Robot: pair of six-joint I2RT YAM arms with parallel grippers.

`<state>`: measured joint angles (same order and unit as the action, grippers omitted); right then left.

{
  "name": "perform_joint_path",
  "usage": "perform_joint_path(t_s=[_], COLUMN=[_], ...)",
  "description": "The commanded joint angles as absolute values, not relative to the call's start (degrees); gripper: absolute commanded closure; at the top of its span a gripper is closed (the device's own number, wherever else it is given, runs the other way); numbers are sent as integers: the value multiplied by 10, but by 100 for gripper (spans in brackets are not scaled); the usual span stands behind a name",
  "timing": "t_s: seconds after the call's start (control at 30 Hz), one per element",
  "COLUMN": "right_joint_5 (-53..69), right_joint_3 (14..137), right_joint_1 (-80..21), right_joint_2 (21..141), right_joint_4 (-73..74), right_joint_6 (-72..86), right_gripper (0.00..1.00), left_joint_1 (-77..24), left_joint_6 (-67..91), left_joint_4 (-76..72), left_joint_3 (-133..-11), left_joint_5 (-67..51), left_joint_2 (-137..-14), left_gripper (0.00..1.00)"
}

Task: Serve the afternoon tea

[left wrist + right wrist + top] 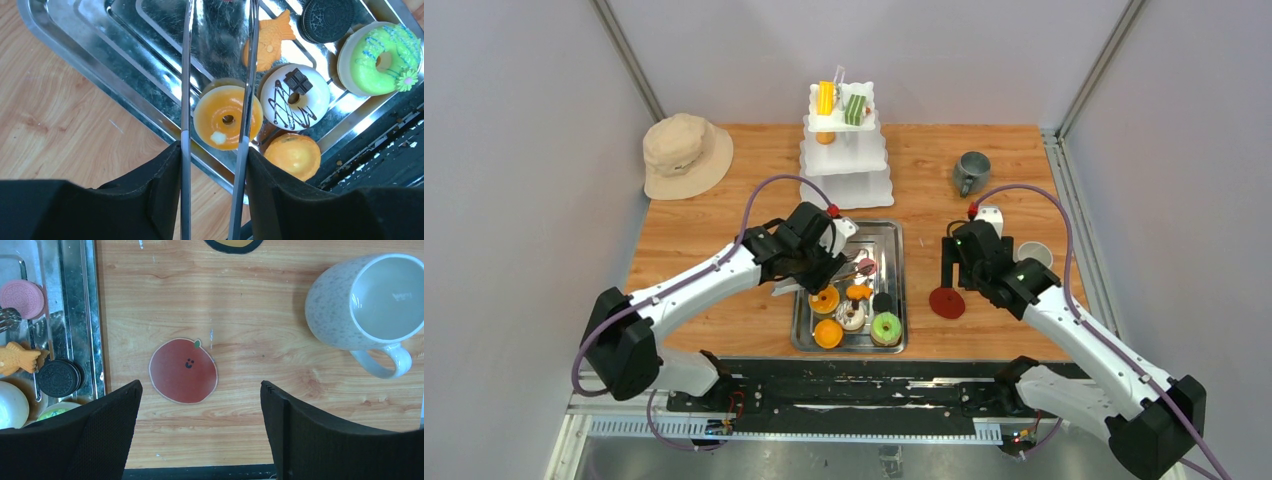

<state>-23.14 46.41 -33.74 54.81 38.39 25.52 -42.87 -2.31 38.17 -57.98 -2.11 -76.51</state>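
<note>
Left jaws clenched on steel tongs (186, 75). The tong arms pass on either side of the orange donut (227, 117) in the steel tray (75, 50), and I can't tell if they touch it. The white chocolate-drizzled donut (295, 97) lies just beside it and the green donut (382, 57) is at the tray's corner. Right jaws released, spread wide over the desk (280, 285) above a red apple coaster (183, 370). The white mug (370, 300) is near it and the grey mug (972, 170) sits farther back. Three pastries are on the tiered stand (845, 150).
</note>
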Motion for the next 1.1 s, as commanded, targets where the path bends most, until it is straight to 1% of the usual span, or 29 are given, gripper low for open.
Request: perform_joint_path(t_s=[0.0,0.2,0.4,0.5,0.6,0.8,0.93,1.07], right_joint_5=[-236,-239,-239,-240,-241,-243,-245,-249], right_joint_3=[470,467,466,466,465,465,464,460], right_joint_1=[-341,-341,-340,-341,-341,-341,-341,-341], right_joint_2=[552,548,548,549,548,550,548,545], right_joint_4=[387,386,386,386,386,386,386,386], right_joint_6=[255,253,255,254,255,253,253,252], right_gripper=[13,13,13,13,13,13,13,13], left_joint_1=[-435,-445,-454,-455,-455,-455,-455,-455], left_joint_6=[-33,-35,-36,-34,-34,-32,-18,-7], left_joint_4=[353,353,352,352,354,360,349,335], left_joint_3=[-585,-594,-604,-609,-614,-629,-639,-647], left_joint_5=[-17,-22,-12,-18,-15,-1,13,26], left_joint_2=[-788,-810,-829,-833,-831,-821,-805,-783], left_gripper=[49,47,48,52,59,64,70,71])
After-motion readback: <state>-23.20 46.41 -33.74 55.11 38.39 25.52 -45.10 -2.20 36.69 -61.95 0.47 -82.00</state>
